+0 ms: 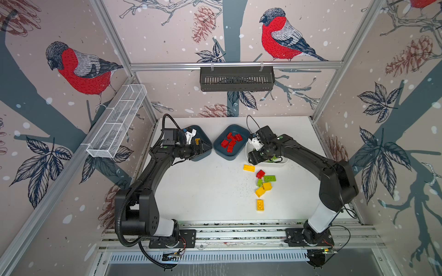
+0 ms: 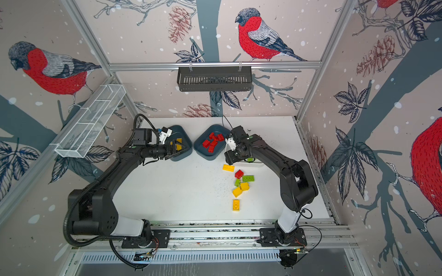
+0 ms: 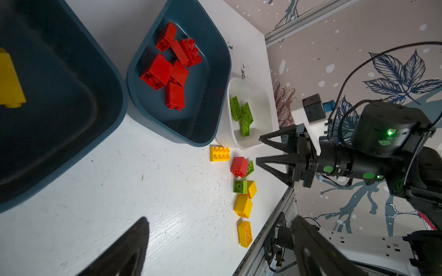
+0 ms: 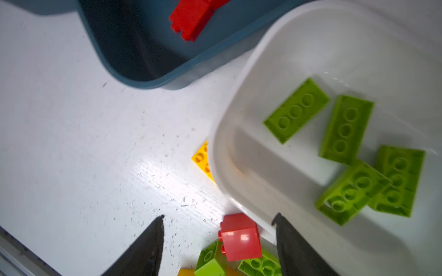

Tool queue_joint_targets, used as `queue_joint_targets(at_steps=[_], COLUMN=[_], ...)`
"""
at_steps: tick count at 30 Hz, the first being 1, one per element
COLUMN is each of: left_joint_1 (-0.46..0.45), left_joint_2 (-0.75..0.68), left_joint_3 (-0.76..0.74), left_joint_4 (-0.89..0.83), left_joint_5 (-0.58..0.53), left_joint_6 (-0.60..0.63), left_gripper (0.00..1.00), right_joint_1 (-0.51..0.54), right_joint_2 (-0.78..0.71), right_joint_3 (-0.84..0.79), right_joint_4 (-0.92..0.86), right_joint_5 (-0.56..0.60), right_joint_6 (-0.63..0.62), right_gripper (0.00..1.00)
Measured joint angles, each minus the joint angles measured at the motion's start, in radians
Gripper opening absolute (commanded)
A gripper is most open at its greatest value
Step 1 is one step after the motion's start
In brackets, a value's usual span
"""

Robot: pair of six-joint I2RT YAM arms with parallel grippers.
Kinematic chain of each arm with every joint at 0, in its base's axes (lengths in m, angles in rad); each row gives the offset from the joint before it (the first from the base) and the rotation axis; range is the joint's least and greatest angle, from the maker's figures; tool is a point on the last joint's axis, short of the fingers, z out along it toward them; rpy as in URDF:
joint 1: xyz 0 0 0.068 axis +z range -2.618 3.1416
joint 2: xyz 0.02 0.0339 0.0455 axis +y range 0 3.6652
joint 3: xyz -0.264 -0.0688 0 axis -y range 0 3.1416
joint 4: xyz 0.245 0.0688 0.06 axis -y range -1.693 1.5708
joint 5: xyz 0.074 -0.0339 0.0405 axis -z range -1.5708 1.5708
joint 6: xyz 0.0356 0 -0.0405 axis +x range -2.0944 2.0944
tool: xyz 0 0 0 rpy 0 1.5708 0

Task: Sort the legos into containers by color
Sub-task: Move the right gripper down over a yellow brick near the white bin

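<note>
**Status.** The 3 tubs each held 1 colour.
- The left teal tub (image 3: 59, 107) held at least 1 yellow brick (image 3: 9, 78). The left arm hid part of its floor in both top views.
- The middle teal tub (image 3: 208, 100) held 6 red bricks (image 3: 167, 69), as far as could be counted.
- The white tub (image 4: 263, 59) held 4 green bricks (image 4: 345, 130).

**Remaining.** 7 bricks lay loose on the surface (image 1: 203, 191), near the white tub:
- a yellow oblong brick (image 1: 248, 168)
- a red square brick (image 1: 260, 173)
- a green oblong brick (image 1: 269, 178)
- a small green brick (image 1: 259, 183)
- 2 yellow square bricks (image 1: 267, 186)
- a second yellow oblong brick (image 1: 260, 204)

With 4 yellow, 2 green and 1 red left, the sort was judged past halfway.

**Grippers.** The right gripper (image 3: 259, 148) hung over the near rim of the white tub, jaws parted and empty. The left gripper (image 2: 179, 148) hovered over the left teal tub, jaws spread wide, holding nothing.

**Clearances.**
- The white tub stood close beside the middle teal tub. Contact could not be confirmed.
- The yellow oblong brick lay just beside the white tub's rim, so a finger would likely find little room on that side.
- The red square brick touched the green oblong brick, and the small green brick and the 2 yellow square bricks crowded together.
- The second yellow oblong brick stood apart, with bare surface all round.
- The centre and left of the surface lay open for arm travel.
</note>
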Motion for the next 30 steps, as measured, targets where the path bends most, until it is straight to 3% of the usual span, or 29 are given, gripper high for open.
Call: queue_joint_targets(at_steps=[4, 11, 30], left_joint_1=[0.002, 0.005, 0.011], left_joint_2=[0.003, 0.007, 0.031], left_joint_3=[0.002, 0.004, -0.002], left_joint_4=[-0.006, -0.013, -0.036], left_joint_5=[-0.004, -0.017, -0.024], left_joint_6=[0.012, 0.022, 0.052], left_gripper=[0.92, 0.92, 0.92], right_joint_1=[0.084, 0.113, 0.144], right_joint_2=[0.036, 0.124, 0.194], right_joint_3=[-0.003, -0.012, -0.062], right_joint_4=[0.026, 0.054, 0.116], right_joint_5=[-0.006, 0.053, 0.151], right_joint_6=[-0.102, -0.19, -0.249], right_gripper=[0.72, 0.72, 0.71])
